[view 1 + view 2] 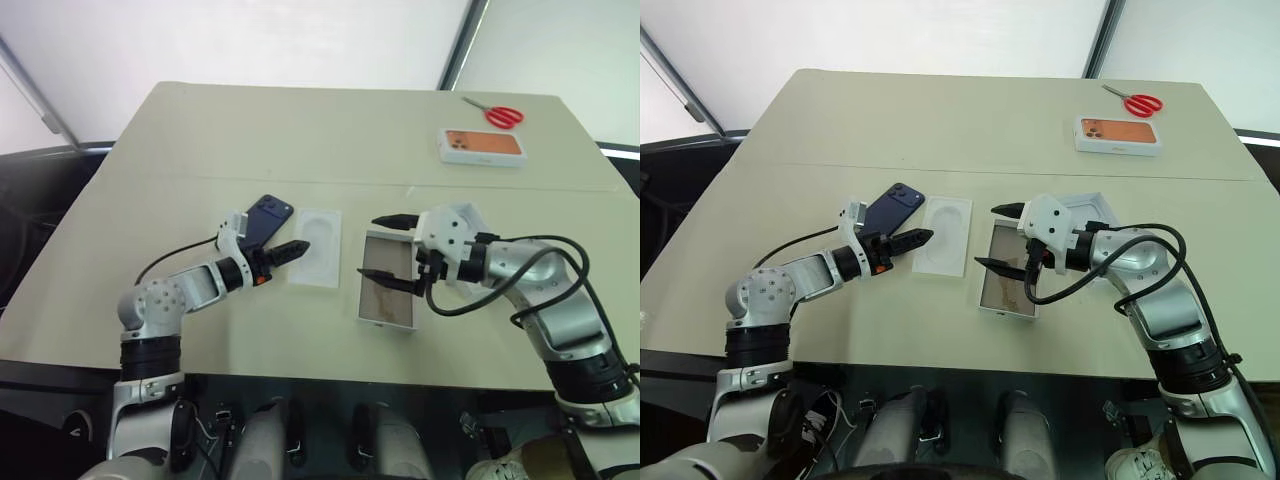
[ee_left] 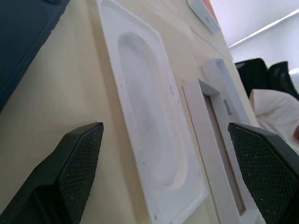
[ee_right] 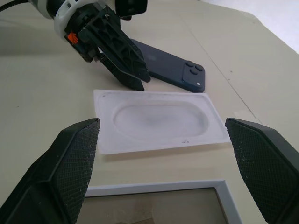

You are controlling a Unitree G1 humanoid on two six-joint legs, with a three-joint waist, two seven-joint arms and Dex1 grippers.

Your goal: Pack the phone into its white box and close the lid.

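The dark navy phone lies back-up on the table, its camera cluster at the far end. To its right lie a white insert tray and then the white box, open with a tan floor. The lid lies just beyond the box, partly hidden by my right arm. My left gripper hangs open between the phone and the tray's near-left edge, holding nothing. Over the box's left side my right gripper stands open and empty, pointing toward the tray and the phone.
A box printed with an orange phone and red-handled scissors lie at the far right of the table. The table's near edge runs close below the white box.
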